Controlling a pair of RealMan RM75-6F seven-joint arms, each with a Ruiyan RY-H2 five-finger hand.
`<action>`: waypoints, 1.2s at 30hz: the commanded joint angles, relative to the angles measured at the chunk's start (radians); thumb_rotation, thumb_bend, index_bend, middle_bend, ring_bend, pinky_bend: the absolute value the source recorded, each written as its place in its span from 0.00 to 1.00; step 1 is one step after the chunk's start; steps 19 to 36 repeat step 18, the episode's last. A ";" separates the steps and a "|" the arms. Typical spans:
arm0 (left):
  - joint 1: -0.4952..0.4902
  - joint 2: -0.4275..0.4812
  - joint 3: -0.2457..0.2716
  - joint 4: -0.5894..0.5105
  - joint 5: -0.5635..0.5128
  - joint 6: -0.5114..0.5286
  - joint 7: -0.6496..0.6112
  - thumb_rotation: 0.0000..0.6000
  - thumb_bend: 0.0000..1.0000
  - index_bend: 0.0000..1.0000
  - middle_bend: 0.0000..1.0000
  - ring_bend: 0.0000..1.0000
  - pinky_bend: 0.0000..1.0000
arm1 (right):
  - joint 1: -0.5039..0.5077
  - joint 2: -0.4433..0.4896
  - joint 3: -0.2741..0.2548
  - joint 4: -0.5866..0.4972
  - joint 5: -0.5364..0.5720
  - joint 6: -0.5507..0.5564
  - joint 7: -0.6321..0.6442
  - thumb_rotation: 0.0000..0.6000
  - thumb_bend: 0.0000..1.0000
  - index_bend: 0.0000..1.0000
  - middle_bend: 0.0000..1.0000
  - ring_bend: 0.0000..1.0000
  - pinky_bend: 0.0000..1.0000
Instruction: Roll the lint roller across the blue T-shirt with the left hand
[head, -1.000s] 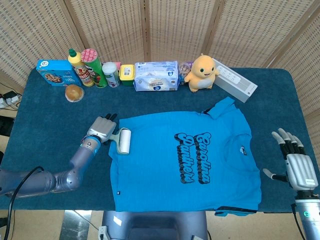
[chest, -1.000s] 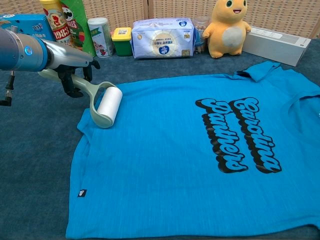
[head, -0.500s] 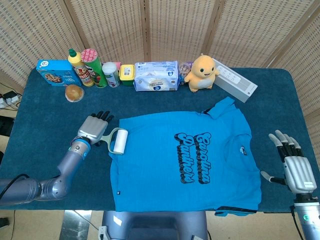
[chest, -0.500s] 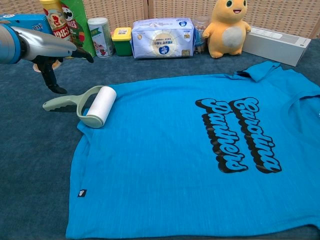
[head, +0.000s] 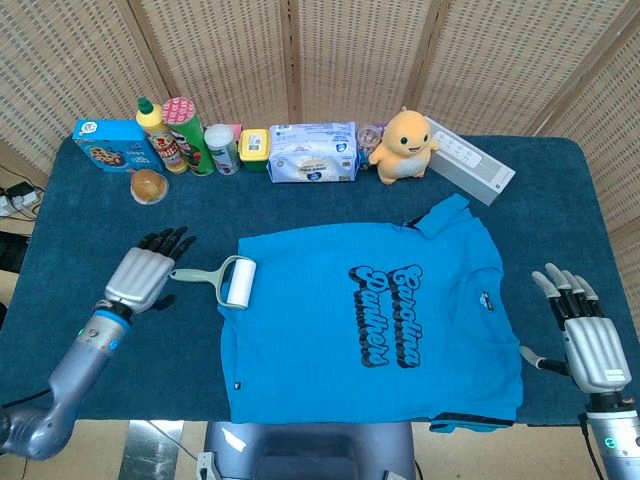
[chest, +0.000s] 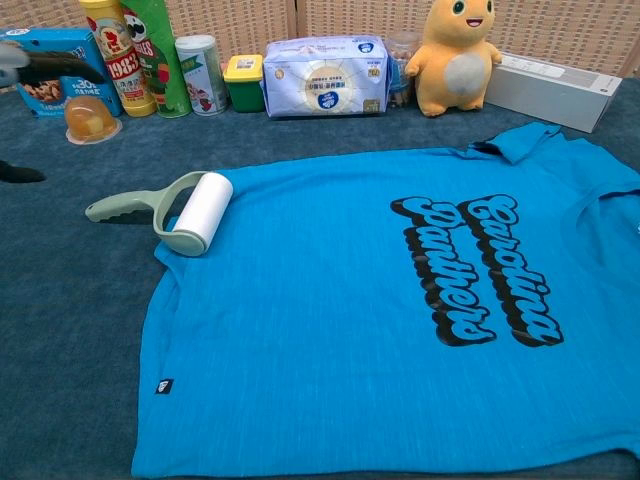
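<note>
Though near fingers, lint roller unheld

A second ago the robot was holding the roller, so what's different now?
The left hand let go of the lint roller and pulled back to the left, fingers spread. The roller now lies by itself at the left edge of the blue T-shirt. The shirt, the right hand and the things along the back stayed put.

let go of the roller and left it lying at the shirt's left edge, handle on the worktop; left hand drawn back leftward, fingers spread, clear of the handle.
</note>
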 joint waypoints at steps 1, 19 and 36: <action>0.222 0.038 0.084 0.058 0.238 0.209 -0.201 1.00 0.28 0.00 0.00 0.00 0.10 | 0.001 -0.010 0.005 0.013 0.000 0.009 -0.007 1.00 0.00 0.08 0.00 0.00 0.00; 0.548 0.033 0.075 0.198 0.449 0.480 -0.399 1.00 0.30 0.00 0.00 0.00 0.10 | -0.018 -0.059 0.026 0.081 -0.023 0.100 -0.061 1.00 0.00 0.06 0.00 0.00 0.00; 0.548 0.033 0.075 0.198 0.449 0.480 -0.399 1.00 0.30 0.00 0.00 0.00 0.10 | -0.018 -0.059 0.026 0.081 -0.023 0.100 -0.061 1.00 0.00 0.06 0.00 0.00 0.00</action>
